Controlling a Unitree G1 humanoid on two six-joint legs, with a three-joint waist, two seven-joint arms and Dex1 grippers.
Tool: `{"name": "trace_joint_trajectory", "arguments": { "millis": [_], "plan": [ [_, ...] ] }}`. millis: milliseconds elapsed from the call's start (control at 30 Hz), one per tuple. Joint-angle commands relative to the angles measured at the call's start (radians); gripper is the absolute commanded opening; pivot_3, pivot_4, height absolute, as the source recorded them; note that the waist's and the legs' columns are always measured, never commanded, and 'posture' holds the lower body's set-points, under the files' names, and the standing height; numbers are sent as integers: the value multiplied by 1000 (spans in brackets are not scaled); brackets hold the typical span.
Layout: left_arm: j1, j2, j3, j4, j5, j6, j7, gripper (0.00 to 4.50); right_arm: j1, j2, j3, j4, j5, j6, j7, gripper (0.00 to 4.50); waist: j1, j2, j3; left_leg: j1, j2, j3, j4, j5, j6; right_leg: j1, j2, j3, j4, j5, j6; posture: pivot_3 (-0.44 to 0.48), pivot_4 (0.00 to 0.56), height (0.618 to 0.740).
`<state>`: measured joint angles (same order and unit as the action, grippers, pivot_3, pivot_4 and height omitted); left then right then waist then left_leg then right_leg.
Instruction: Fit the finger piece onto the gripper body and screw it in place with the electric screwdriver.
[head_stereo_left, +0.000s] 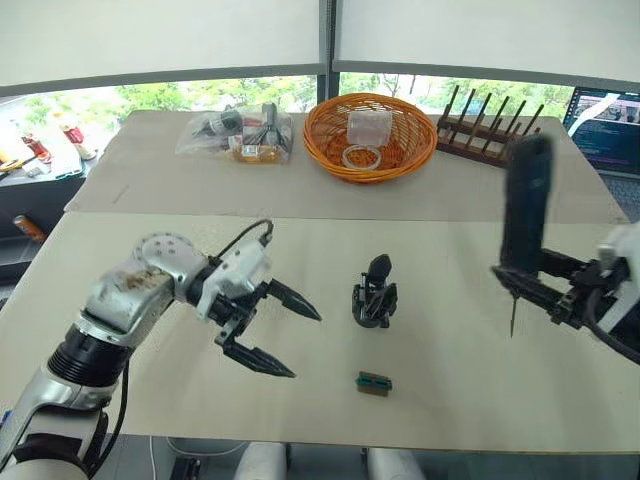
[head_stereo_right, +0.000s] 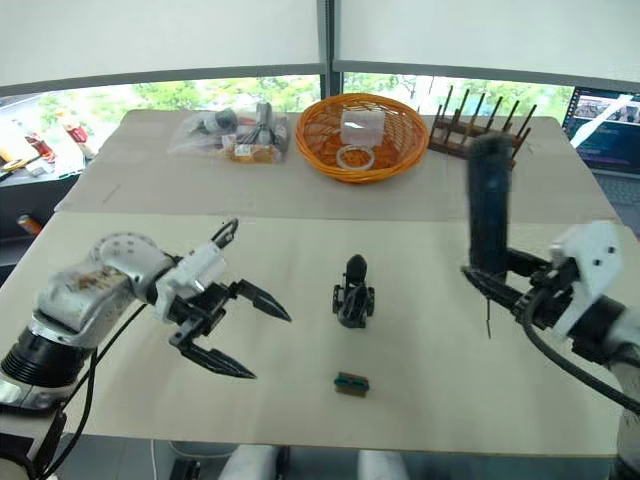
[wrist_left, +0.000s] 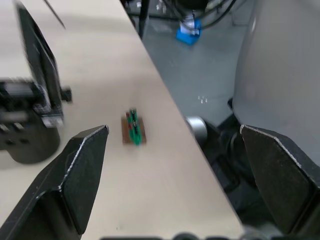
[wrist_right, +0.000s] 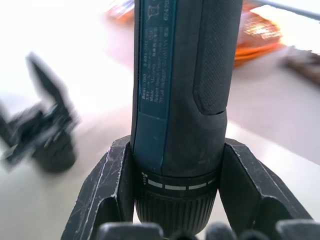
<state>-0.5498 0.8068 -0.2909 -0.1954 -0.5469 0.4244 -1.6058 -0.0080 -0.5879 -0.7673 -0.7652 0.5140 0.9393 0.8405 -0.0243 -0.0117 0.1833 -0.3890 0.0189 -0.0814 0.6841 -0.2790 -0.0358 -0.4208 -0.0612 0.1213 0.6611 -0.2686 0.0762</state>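
The left tool, lowest in the head views and nearest the camera, hangs over the front of the counter with its two black fingers spread wide and nothing between them. Just beyond it, near the counter's front edge, lies a small green-and-black block, and behind that the gripper body stands upright at mid-counter, one pointed finger rising from its round base. Whether the finger piece is already seated on that body cannot be told; no loose one is evident on the counter. The right tool is clamped around the lower barrel of the electric screwdriver, held upright with its thin bit pointing down, well to the right of the body and clear of the counter. Judged risks: the body stands free and unbraced, so a sideways push from the bit would probably tip or slide it; a bit arriving off the screw axis could slip off the head; the wide left fingers could knock the block over the nearby edge. A blue label on the screwdriver barrel carries small pale print, seen in the right wrist view, too fine to read; no brand name is legible.
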Motion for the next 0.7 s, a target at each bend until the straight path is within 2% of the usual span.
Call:
{"name": "trace_joint_trajectory", "arguments": {
  "millis": [33,100,233,333,500,700],
  "plan": [
    [43,-50,-22,52,75,-123,5,4500,97,93,-14,-239,139,21,-104,1934,-2,0,0,1,1,0,-1,0,0,0,1,0,1,0,-1,0,150,740],
    [63,-87,-35,101,131,-214,16,4500,161,92,45,-279,243,-14,-144,1934,-8,0,0,2,0,0,-2,1,1,0,1,0,2,-1,-1,0,150,740],
    [93,-157,-68,149,184,-362,-4,4500,245,20,210,-282,389,-125,-159,1934,-25,0,0,3,0,0,-1,1,1,3,0,1,1,0,-1,0,150,740],
    [98,-192,-77,181,212,-426,-3,4500,261,-40,252,-282,458,-205,-168,1934,-25,-1,0,4,0,0,-2,1,1,3,0,0,1,0,-1,0,150,740],
    [105,-211,-73,219,239,-480,11,4500,234,-86,292,-282,462,-292,-206,1934,-23,-2,-1,4,0,0,-2,1,1,4,0,0,1,0,-1,0,150,740],
    [116,-229,-67,232,250,-500,47,4500,162,-47,428,-266,377,-371,-234,1934,-23,-2,-1,4,0,-1,-2,1,1,4,0,0,2,0,-1,0,150,740]
  ]
}}
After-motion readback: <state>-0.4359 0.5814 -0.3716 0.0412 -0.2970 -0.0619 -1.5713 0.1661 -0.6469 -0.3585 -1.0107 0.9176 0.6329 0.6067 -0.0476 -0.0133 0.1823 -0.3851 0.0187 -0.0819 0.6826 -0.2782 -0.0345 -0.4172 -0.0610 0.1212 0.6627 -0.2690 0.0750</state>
